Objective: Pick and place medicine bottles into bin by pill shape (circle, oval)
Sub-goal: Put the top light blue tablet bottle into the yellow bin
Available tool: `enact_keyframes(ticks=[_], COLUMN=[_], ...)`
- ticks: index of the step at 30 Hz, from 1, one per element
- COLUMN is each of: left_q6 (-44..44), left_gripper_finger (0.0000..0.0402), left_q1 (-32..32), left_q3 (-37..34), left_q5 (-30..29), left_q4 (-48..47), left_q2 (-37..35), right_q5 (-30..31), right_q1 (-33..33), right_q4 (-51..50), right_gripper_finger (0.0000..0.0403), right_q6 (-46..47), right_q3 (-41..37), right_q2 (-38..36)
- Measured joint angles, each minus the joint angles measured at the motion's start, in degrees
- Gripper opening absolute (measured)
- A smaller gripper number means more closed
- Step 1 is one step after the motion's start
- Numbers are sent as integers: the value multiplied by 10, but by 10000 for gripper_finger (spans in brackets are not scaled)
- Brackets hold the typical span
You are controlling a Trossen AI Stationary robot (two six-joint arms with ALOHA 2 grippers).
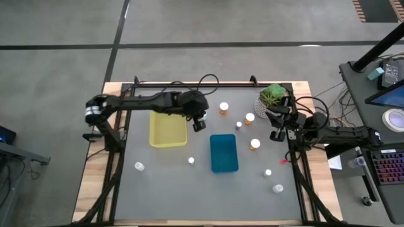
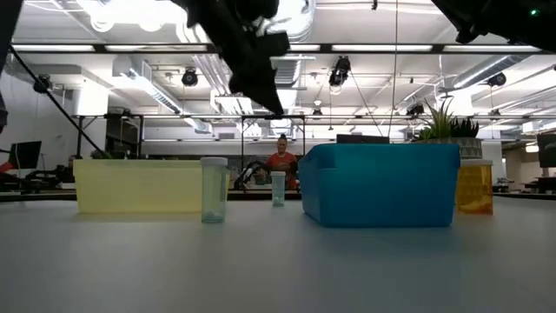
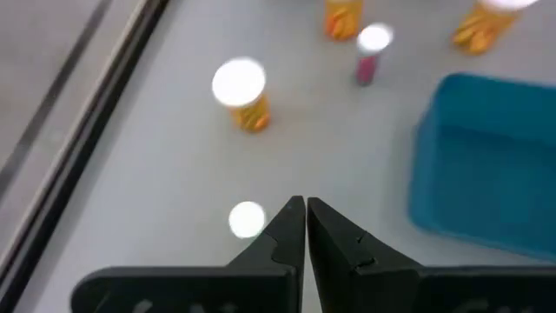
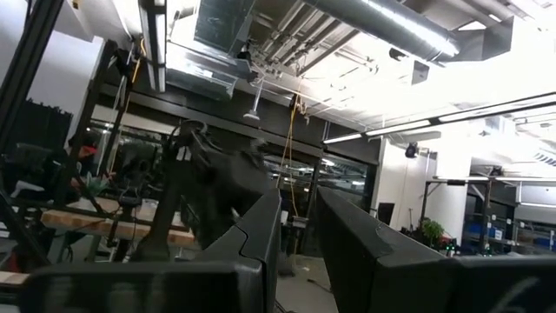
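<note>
Grey surface (image 1: 189,189) carries scattered medicine bottles (image 1: 254,144) around two bins. Left gripper (image 1: 199,125) reaches out beside the yellow bin (image 1: 168,129), jaws closed, empty. Right gripper (image 1: 276,135) waits by the plant (image 1: 273,96), jaws slightly open, empty.

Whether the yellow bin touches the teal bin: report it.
Apart. The high view shows bare grey table between the yellow bin and the teal bin.

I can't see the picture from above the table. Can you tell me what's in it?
Two dark robot arms reach over a grey table holding a yellow bin, a blue bin and small scattered medicine bottles. The left gripper, jaws shut, hangs between the bins; the right gripper waits beside a potted plant.
</note>
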Motion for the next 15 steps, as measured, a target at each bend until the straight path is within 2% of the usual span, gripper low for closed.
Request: enact_keyframes(ticks=[8, 15], left_q6=[11, 56], left_gripper_finger=[0, 0], left_q1=[35, 37], left_q3=[23, 23], left_q5=[11, 15], left_q4=[-2, -3], left_q2=[81, 102], right_q5=[0, 0], right_q1=[0, 0], right_q4=[-1, -6], right_gripper_finger=[68, 68], right_q6=[-5, -12], right_q3=[0, 0], right_q2=[0, 0])
